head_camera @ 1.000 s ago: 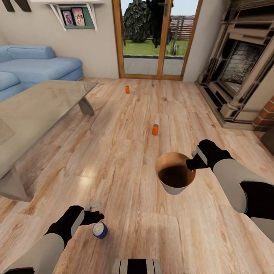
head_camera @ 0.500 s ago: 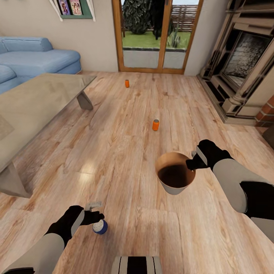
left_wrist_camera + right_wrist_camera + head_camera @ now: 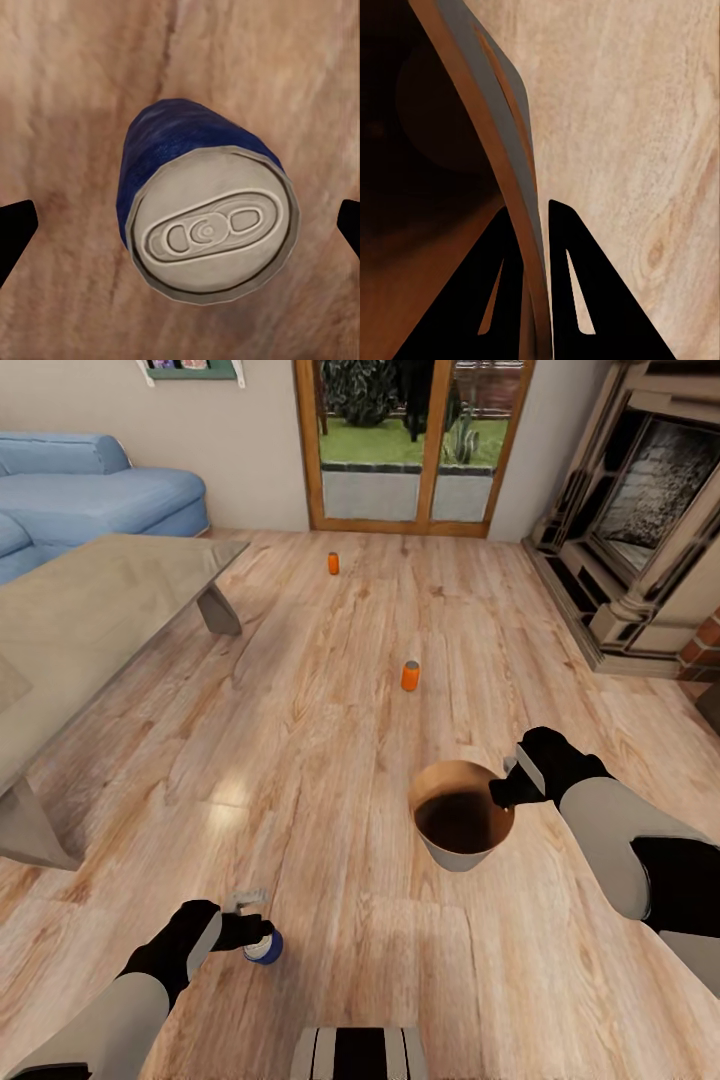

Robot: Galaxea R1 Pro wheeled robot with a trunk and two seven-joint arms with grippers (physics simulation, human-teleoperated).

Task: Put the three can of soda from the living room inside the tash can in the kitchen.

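Pinching the bin (image 3: 461, 830) rim, the right gripper (image 3: 497, 792) is clenched on its wall. The left gripper (image 3: 262, 930) hangs released over the upright blue can (image 3: 206, 225), fingers apart at both sides. Beyond the bin, two orange cans (image 3: 410, 675) stand on bare floor (image 3: 330, 760).

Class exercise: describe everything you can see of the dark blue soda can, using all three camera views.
The dark blue soda can is a small cylinder with a blue side and a grey metal top showing an unopened pull-tab. It stands upright on the wood plank floor, near the robot. The left gripper hangs over it, open, with a fingertip on either side, neither touching it.
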